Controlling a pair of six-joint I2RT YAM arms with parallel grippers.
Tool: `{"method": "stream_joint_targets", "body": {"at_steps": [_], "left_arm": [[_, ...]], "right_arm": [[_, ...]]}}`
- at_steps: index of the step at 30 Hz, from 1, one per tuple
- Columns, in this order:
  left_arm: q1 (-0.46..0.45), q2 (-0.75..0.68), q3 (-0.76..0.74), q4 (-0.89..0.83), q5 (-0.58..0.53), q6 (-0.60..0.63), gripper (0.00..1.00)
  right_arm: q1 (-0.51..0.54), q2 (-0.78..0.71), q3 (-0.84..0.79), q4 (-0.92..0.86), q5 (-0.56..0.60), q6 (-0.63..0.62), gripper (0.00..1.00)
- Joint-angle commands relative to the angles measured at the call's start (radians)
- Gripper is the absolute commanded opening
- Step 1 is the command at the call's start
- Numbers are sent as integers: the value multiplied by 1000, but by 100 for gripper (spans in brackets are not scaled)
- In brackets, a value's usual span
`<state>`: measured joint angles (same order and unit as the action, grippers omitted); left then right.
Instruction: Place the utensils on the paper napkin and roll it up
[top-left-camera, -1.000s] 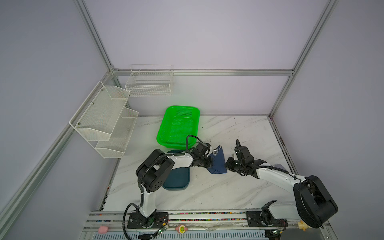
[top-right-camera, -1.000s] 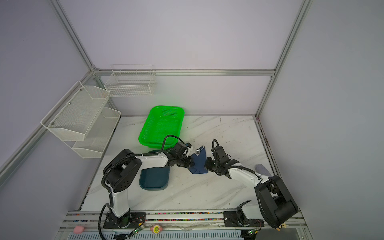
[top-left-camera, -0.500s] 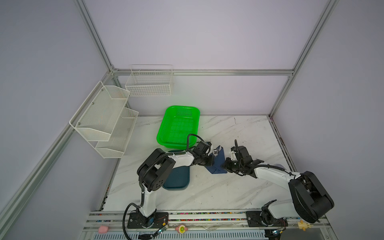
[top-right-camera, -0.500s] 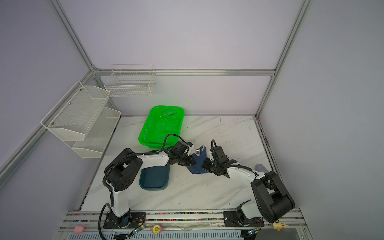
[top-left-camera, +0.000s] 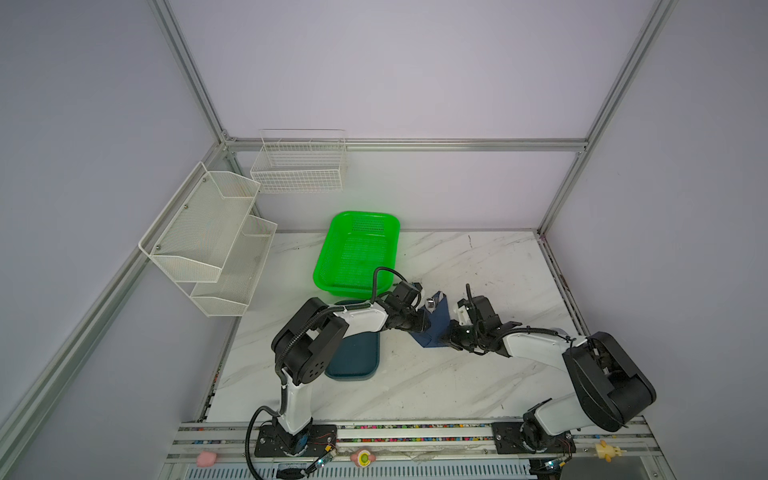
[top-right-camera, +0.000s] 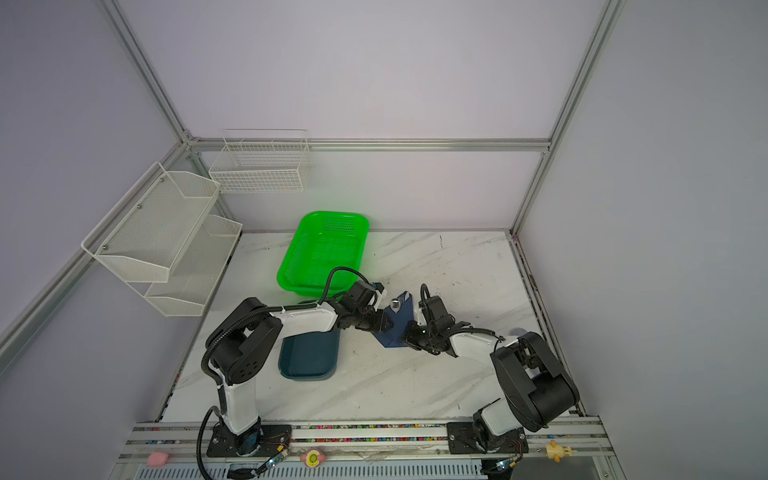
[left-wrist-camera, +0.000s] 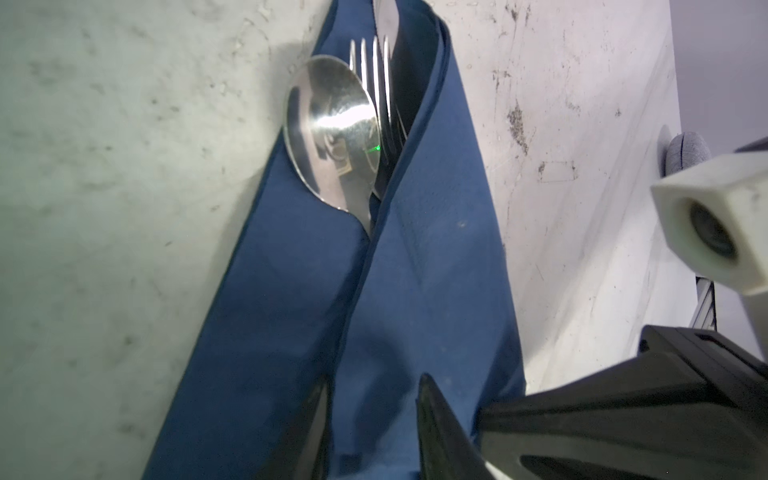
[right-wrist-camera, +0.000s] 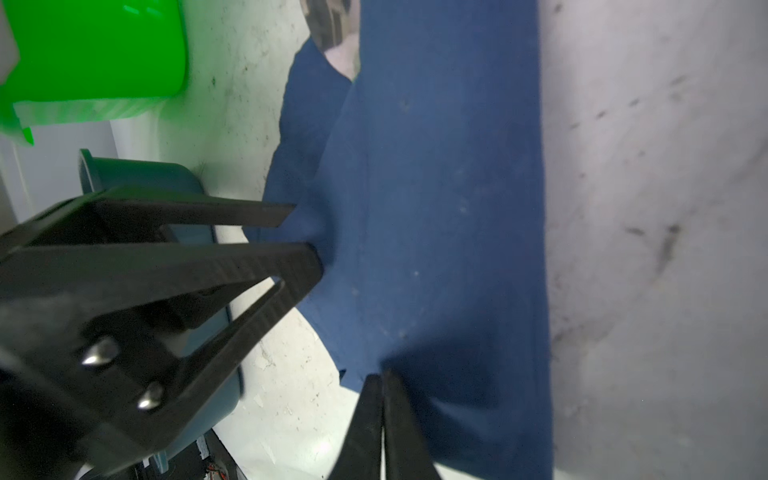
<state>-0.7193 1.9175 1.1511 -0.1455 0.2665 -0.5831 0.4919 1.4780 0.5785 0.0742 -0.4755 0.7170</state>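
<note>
L claw (left-wrist-camera: 374, 380): jaws narrowly apart, astride paper napkin (left-wrist-camera: 436, 270) fold
R claw (right-wrist-camera: 382, 376): pinched shut on napkin edge
Long axis: near-to-far betw claws, utensils (left-wrist-camera: 332, 133) exposed at far end

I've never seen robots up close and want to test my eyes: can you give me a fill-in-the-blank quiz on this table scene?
The dark navy blue paper napkin is folded around a shiny metal fork, a slim silver knife and a ____.
The right arm's fingers are pinched ____ on the napkin's edge.
Beyond both arms sits a bright ____ plastic mesh basket.
Missing words: spoon; shut; green.
</note>
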Motion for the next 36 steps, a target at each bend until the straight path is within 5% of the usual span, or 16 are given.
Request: {"method": "stream_joint_targets", "body": {"at_steps": [1, 9, 36], "left_arm": [[7, -105, 25, -34, -86, -3, 41], [6, -179, -68, -97, -144, -112, 55], [-50, -93, -62, -186, -340, -264, 46]], "right_arm": [[6, -12, -32, 81, -1, 51, 9], [6, 0, -42, 87, 14, 58, 9], [6, -48, -40, 48, 34, 51, 9]]}}
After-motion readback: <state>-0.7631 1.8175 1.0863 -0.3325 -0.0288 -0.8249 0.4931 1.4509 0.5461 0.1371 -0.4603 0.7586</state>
